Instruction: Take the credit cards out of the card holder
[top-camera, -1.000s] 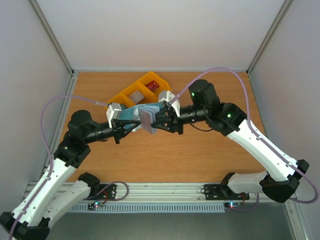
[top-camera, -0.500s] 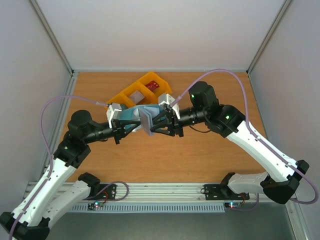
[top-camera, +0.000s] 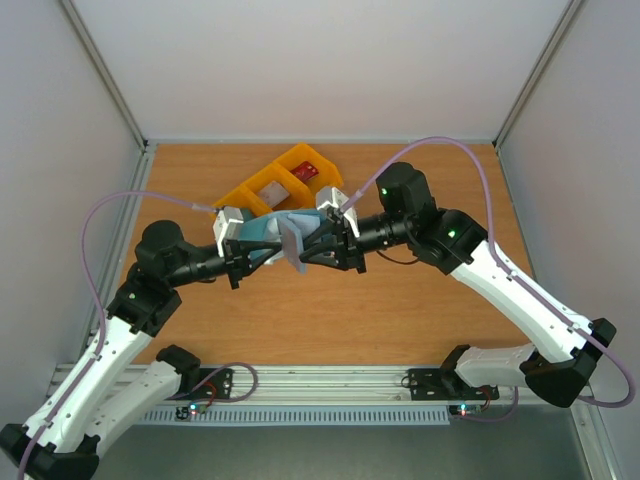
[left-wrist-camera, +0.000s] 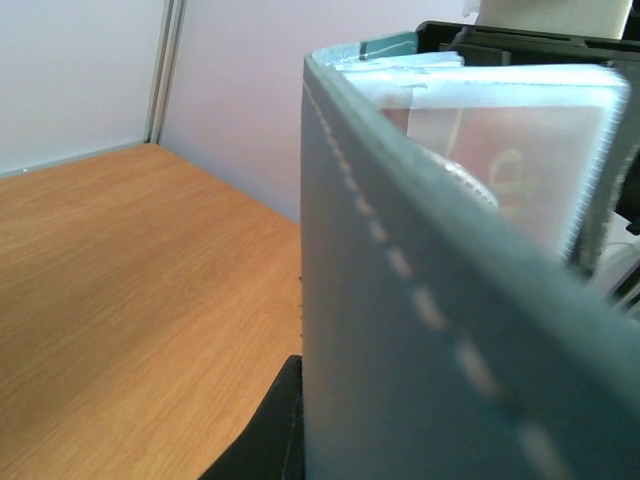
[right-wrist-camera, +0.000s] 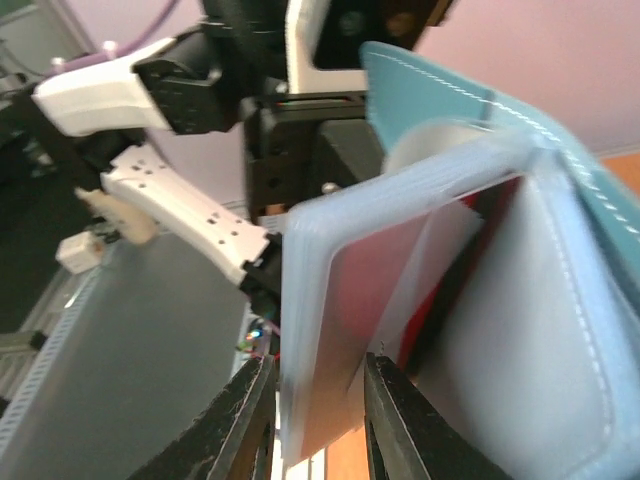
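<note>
**Card holder held aloft between two arms as a red card is lined up for removal**

Above a wood-grain bench (top-camera: 400, 300), a dusty-blue card holder (top-camera: 268, 228) is held in the air between two white-and-black arms, in front of a yellow bin (top-camera: 262, 185) of hard plastic. The card holder is clamped along one cover by the left gripper (top-camera: 260, 251), whose jaws are pressed together on the soft material. The right gripper (top-camera: 304, 254) is set at the opposite side. Its dark fingers (right-wrist-camera: 245, 420) are placed either side of the lower edge of a clear sleeve (right-wrist-camera: 305, 300), through which a red card (right-wrist-camera: 372, 290) is seen. The sleeve is not yet pinched.

The step in hand is judged to be the drawing out of the red card. It is best done if the card itself, not just the floppy sleeve, is caught. The pull is best made in line with the pocket mouth while the cover is steadied by the left gripper. A sideways tug is likely to bend the sleeve or drag the whole card holder along.

The cover is seen as matte, soft and book-like, edged with pale stitching (left-wrist-camera: 415, 295). The sleeves are glossy, frosted and round-cornered. The card is thin, stiff and flat.
</note>
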